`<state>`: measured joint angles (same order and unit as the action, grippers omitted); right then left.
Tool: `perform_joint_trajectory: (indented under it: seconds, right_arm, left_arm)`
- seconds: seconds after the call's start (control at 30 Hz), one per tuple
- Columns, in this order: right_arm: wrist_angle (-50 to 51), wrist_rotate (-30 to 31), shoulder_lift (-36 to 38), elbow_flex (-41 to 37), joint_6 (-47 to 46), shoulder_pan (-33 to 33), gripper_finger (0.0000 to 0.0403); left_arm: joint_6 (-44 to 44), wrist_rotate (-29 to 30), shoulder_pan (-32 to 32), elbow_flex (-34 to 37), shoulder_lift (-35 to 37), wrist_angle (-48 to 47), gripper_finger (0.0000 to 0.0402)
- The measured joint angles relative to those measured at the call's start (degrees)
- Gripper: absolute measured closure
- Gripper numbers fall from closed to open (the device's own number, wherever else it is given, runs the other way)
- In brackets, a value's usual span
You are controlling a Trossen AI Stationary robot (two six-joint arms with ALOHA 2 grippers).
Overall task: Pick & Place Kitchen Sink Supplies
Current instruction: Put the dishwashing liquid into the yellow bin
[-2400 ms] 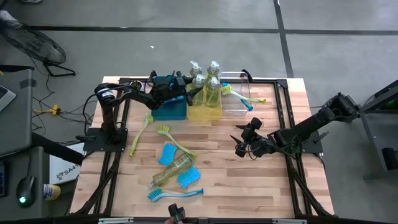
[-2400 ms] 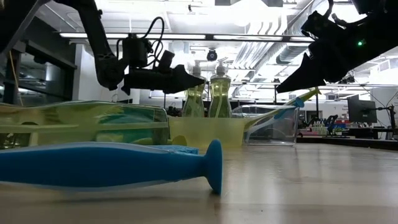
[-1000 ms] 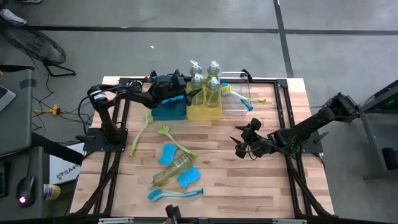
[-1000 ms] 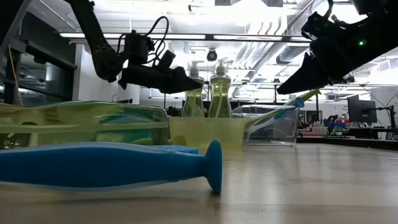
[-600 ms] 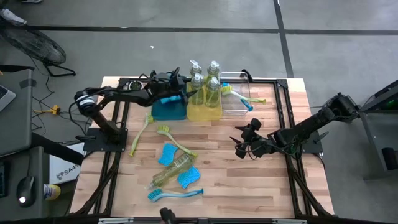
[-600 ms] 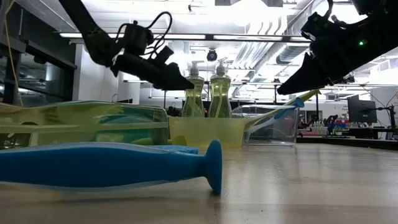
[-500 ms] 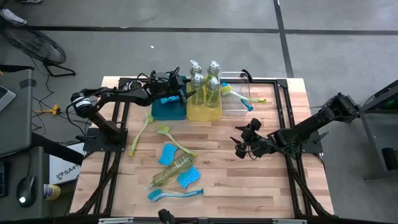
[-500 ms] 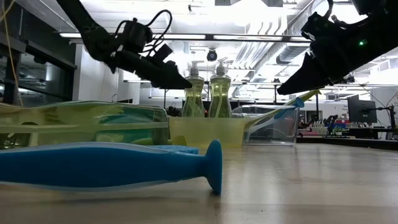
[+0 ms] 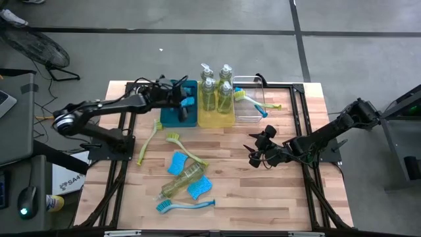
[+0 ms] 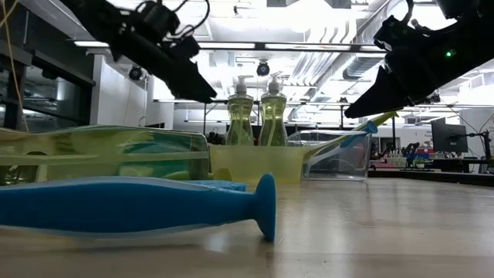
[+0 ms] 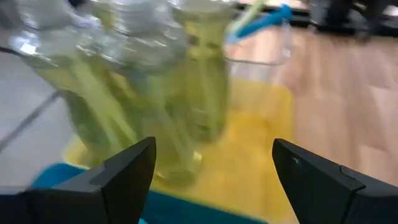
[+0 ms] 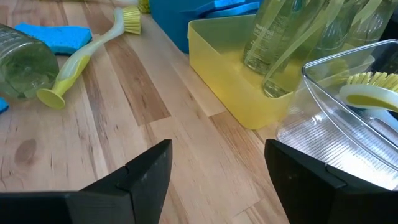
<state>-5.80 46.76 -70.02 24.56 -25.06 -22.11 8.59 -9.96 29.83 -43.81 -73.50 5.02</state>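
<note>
Several clear soap bottles (image 9: 217, 89) stand upright in a yellow bin (image 9: 216, 118) at the table's far side. My left gripper (image 9: 183, 100) hovers open above the blue bin (image 9: 172, 117) beside it, facing the bottles (image 11: 186, 81). My right gripper (image 9: 258, 149) hangs open over bare wood right of centre. On the table lie a soap bottle (image 9: 181, 180) on its side, two blue sponges (image 9: 177, 162) (image 9: 199, 187), a blue brush (image 9: 185, 205) and two yellow-green brushes (image 9: 147, 141) (image 9: 189, 151). Two more brushes (image 9: 253, 100) lean in a clear bin (image 9: 248, 110).
The three bins stand in a row along the far edge. Loose supplies cluster on the table's left-centre and near side. The low view shows the blue brush (image 10: 139, 205) close in front and the lying bottle (image 10: 108, 154) behind it. Bare wood lies at the right and near-right.
My left gripper has drawn back from the soap bottles toward the table's left, over the blue bin, with its fingers tipped to slant downward. The arm has drawn back, its elbow swung out to the left behind its base. The right arm and all supplies have kept still.
</note>
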Motion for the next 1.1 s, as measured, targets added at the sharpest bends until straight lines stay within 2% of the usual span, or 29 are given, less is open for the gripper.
perform_joint_trajectory:
  seconds: [0.27,0.4,0.5,0.67,0.83,0.97,1.1]
  right_arm:
    - [-0.3,-2.4,0.0,0.0,1.1,0.0,0.0153]
    - [-1.9,-5.8,0.0,0.2,4.9,0.5,0.0153]
    - [-2.0,-10.5,0.0,2.3,7.8,2.3,0.0153]
    - [-1.9,-18.4,-0.1,7.8,14.1,4.6,0.0153]
    - [1.6,-22.3,-2.6,15.1,20.2,5.6,0.0153]
    - [5.9,-25.5,-8.2,22.6,23.9,6.1,0.0153]
    - [11.4,-29.0,-16.3,31.2,28.1,6.4,0.0153]
  left_arm:
    - [-5.9,1.9,-9.3,0.0,9.4,-18.3,0.0085]
    - [-11.6,9.0,-16.0,0.0,13.3,-26.8,0.0085]
    - [-15.5,15.3,-21.1,0.1,16.3,-30.4,0.0085]
    - [-21.8,26.5,-29.2,0.0,20.9,-35.1,0.0085]
    - [-28.5,36.8,-36.2,0.0,23.9,-41.2,0.0085]
    - [-33.7,41.9,-41.0,0.7,25.1,-43.8,0.0085]
    - [-38.6,43.7,-44.7,3.0,25.5,-44.4,0.0085]
